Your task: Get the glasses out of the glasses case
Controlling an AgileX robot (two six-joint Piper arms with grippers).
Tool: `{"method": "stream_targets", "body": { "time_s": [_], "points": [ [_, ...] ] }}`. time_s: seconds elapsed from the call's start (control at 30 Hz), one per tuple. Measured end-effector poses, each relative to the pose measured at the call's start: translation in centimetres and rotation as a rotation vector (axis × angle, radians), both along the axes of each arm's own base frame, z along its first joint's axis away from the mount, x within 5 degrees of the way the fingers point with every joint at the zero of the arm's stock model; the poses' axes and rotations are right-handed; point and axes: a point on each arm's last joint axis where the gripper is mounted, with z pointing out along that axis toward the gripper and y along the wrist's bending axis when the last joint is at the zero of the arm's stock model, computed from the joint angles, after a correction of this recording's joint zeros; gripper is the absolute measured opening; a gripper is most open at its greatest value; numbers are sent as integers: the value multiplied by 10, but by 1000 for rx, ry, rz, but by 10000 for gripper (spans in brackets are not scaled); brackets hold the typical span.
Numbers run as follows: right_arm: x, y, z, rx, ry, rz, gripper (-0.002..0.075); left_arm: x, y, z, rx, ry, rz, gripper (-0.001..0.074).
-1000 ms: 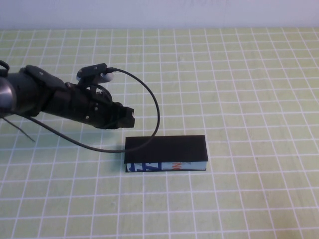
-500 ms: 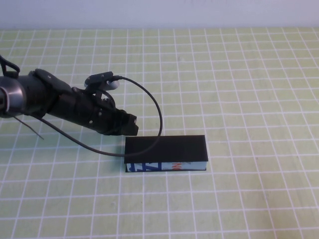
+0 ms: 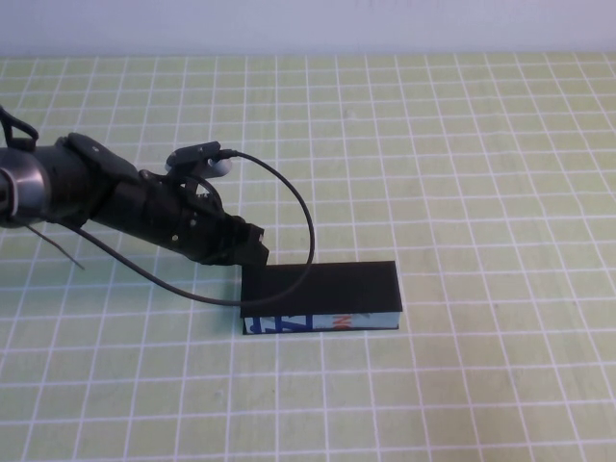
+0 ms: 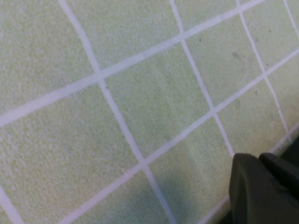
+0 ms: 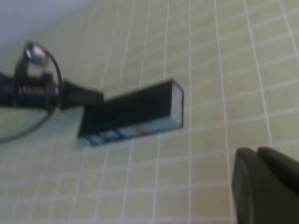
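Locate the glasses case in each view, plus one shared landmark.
High view: glasses case low centre, lid shut, left gripper at its far left corner.
Left wrist view: not in it; only the checked cloth shows.
Right wrist view: centre-left.
Shared landmark: the checked cloth; right gripper parked well off the case.

Closed case [image 5: 133, 113] lying flat on green gridded cloth [image 5: 219, 70], black lid up, light blue printed side showing, left arm [image 5: 32, 88] with looping cable reaching its far end, right gripper [image 5: 268, 184] shut, dark in the corner, well apart
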Motion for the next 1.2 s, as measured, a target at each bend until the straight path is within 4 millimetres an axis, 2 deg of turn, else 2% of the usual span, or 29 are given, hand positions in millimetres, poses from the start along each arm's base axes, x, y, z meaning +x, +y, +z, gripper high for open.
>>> {"method": "stream_targets", "body": {
  "time_s": [0.13, 0.3, 0.4, 0.5, 0.6, 0.7, 0.83, 0.9, 1.07, 1.2],
  "points": [
    [35, 10, 18, -166, 185, 176, -18, -1, 0, 0, -1, 7, -10, -4],
    [88, 23, 32, -264, 249, 342, -18, -1, 0, 0, -1, 11, -6, -4],
    [118, 43, 32, -300, 280, 445, -18, -1, 0, 0, -1, 12, -5, -4],
    [137, 77, 34, -365, 257, 568, -18, -1, 0, 0, -1, 12, -5, -4],
    [146, 116, 32, -480, 199, 702, -18, -1, 0, 0, -1, 11, -3, -4],
    [150, 153, 24, -669, 120, 842, -18, 0, 0, 0, 2, 6, 2, -4],
    [156, 187, 10, -901, 5, 982, 5, 0, 0, 0, 4, 2, 6, -4],
    [160, 198, 2, -965, -42, 1030, 50, 0, 0, 0, 4, 2, 6, -4],
    [175, 215, -19, -1057, -128, 1088, 243, 0, 0, 0, 4, 2, 6, -4],
    [184, 223, -33, -1106, -193, 1112, 288, 0, 0, 0, 4, 2, 6, -4]
  ]
}}
